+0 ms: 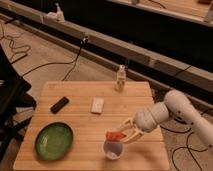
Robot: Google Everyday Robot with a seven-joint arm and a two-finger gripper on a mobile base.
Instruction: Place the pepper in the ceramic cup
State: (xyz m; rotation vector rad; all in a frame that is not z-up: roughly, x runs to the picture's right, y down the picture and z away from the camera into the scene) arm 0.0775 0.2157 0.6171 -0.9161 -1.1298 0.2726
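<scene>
My gripper (123, 134) clenched on pepper (115, 135), just above ceramic cup (113, 150), tabletop (75, 97) front edge. Pepper likely light, slick, soft; grip mid-body.

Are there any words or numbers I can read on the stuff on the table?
None can be read.
Any label on the bottle is too small to read.
The end effector, holding the pepper just above the ceramic cup, shows no writing either.
</scene>
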